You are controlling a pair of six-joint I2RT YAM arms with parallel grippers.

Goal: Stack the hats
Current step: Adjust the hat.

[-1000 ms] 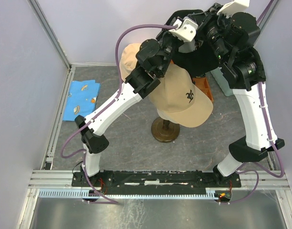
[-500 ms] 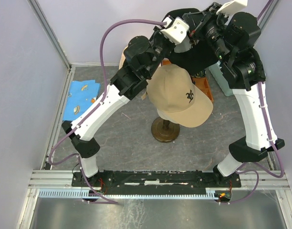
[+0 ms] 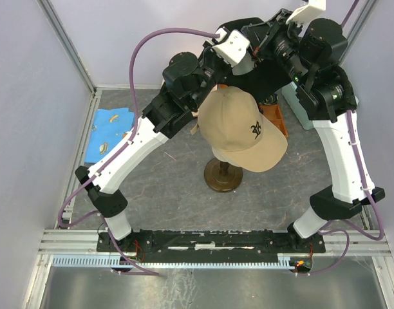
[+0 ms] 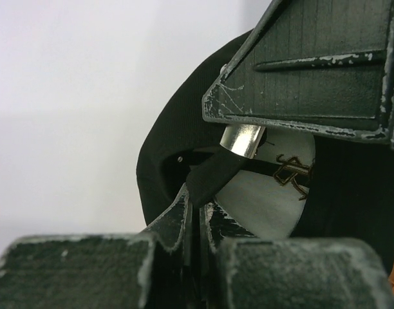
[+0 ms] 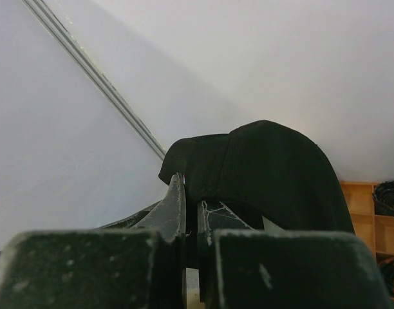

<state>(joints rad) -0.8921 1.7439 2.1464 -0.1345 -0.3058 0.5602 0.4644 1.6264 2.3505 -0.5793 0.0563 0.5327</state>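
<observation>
Top: tan cap (image 3: pixel 239 129) is sitting on the stand (image 3: pixel 223 175), mid table. Black cap (image 3: pixel 268 74) is hanging above and behind it, between the two arms. Blue cloth (image 3: pixel 110 132) is lying at far left; tub (image 3: pixel 301 109) is standing at right, partly hidden.

Left wrist: left gripper (image 4: pixel 196 205) is pinching the black cap's back strap, fingers pressed tight on the fabric.

Right wrist: right gripper (image 5: pixel 192 205) is pinching the black cap's edge, crown drooping to its right
</observation>
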